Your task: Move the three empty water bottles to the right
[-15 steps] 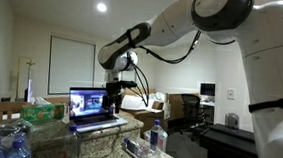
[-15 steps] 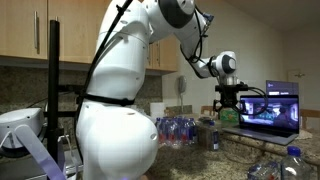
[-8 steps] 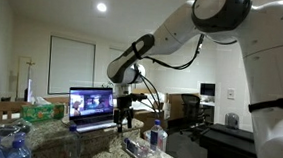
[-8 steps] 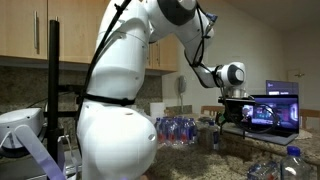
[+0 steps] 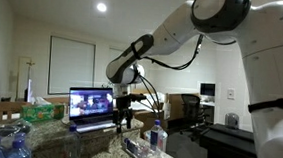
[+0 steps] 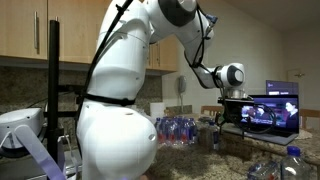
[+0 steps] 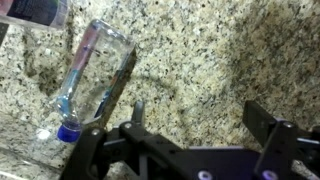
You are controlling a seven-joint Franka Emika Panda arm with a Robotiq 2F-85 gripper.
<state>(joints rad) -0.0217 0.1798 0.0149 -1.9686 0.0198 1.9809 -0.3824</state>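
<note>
the gripper (image 7: 197, 110) hangs low over the counter (image 7: 220, 50), its fingers spread wide with nothing between them. one bottle (image 7: 95, 80) lies flat on the stone, not in the gap but outside it, just beside the finger at the left of the wrist view. its long axis runs slantwise, with the cap (image 7: 68, 130) nearest that finger and the base pointing away. a second bottle (image 7: 35, 10) shows at the top corner. probably the gripper must shift sideways and turn across this axis.

A bottle (image 7: 95, 70) lies on granite (image 7: 220, 50) beside the wide-spread gripper (image 7: 195, 108).
</note>
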